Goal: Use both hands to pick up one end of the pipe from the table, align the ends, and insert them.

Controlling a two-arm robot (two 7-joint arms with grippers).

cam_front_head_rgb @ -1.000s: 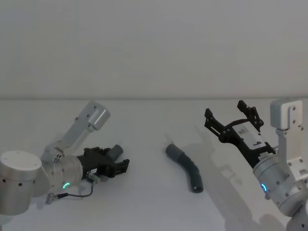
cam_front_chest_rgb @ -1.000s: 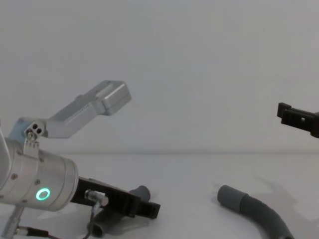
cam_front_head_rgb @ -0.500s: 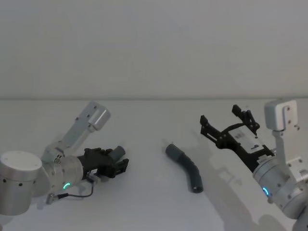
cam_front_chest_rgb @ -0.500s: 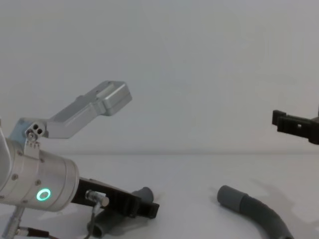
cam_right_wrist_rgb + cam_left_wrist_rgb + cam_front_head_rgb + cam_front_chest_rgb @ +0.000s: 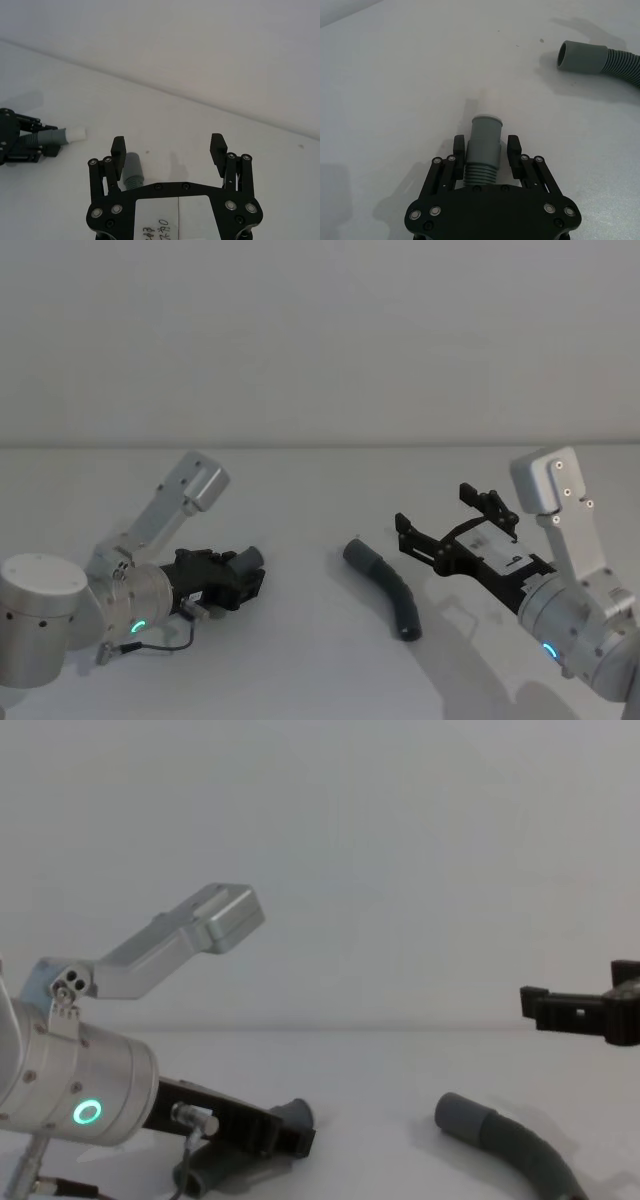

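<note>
Here, white table [image 5: 300, 665] meets plain pale wall [image 5: 320, 340] – both matt

We see the loose hose piece [image 5: 500, 1135] run off the chest view's bottom edge, and the right claw [image 5: 580, 1008] is cut by its right edge. The left claw [image 5: 486, 146] hides most of the other hose piece [image 5: 485, 132] behind its body.

My black two-fingered left gripper [image 5: 486, 145] and right gripper [image 5: 168, 145] are studded with silver screws; I see a green ring light [image 5: 87, 1111] on my silver cylindrical left wrist [image 5: 55, 1065].
</note>
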